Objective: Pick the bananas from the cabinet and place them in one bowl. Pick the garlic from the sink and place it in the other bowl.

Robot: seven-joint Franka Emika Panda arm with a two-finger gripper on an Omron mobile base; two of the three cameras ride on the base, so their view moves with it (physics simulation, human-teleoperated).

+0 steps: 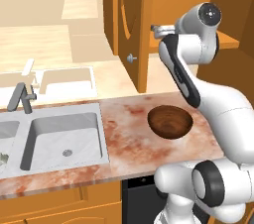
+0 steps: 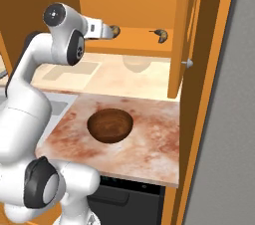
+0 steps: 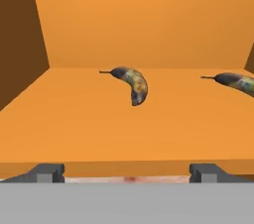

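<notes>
Two bananas lie on the shelf of the open cabinet (image 2: 139,40). In the hand view one dark, yellow-streaked banana (image 3: 132,84) is straight ahead and a second banana (image 3: 236,82) sits at the right. My gripper (image 3: 126,173) stands open at the shelf's front edge, short of the nearer banana (image 2: 115,31), with nothing between its fingers. From the right base view the gripper (image 2: 107,32) reaches in from the left, and the other banana (image 2: 160,35) lies further right. A dark wooden bowl (image 1: 169,121) rests on the counter. A small pale lump, the garlic (image 1: 2,158), lies in the sink's (image 1: 59,119) left basin.
The cabinet door (image 1: 133,20) hangs open with its silver knob (image 1: 131,58) over the counter. The grey faucet (image 1: 22,96) stands behind the sink. A dark appliance (image 2: 129,194) is under the counter's front edge.
</notes>
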